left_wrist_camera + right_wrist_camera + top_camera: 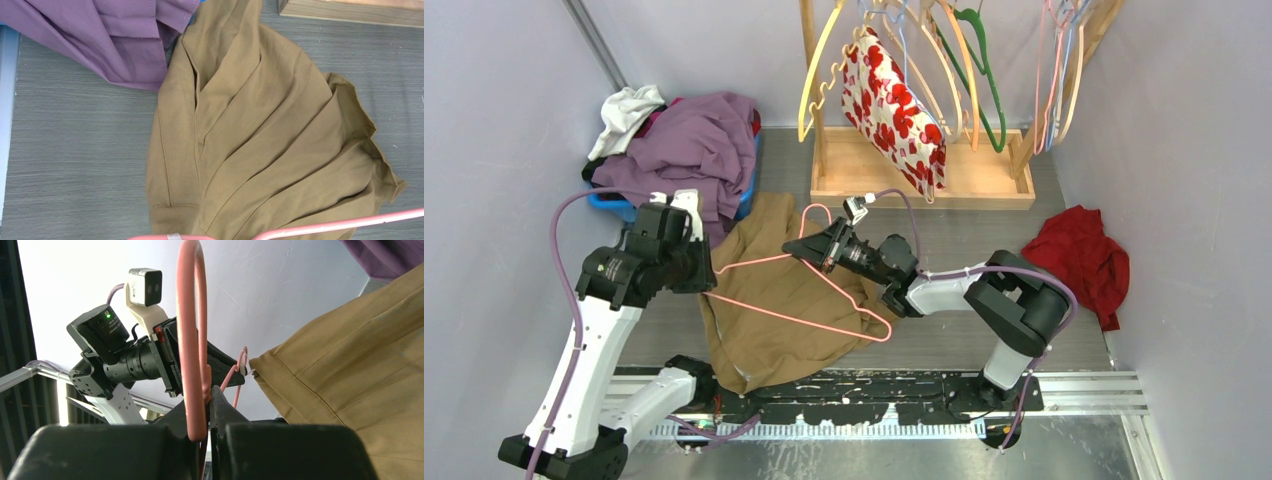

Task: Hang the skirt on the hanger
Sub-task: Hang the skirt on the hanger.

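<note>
Pleated tan skirt (pixel 774 300) lies rumpled on grey table (pixel 984 240). Right gripper (pixel 802 247) clamps the hook of a thin pink wire hanger (pixel 794 316); left gripper (pixel 702 268) pinches its shoulder tip.

No lettering, brand or number is legible in any view. A small pale label (pixel 111 326) on a black motor housing (pixel 97 330), seen from the right wrist, is too blurred to read.

Tan skirt (pixel 260 140): matt woven cloth. Pink hanger (pixel 189 350): smooth, glossy coating. Grey worktop (pixel 75 150): matt, grained.
</note>
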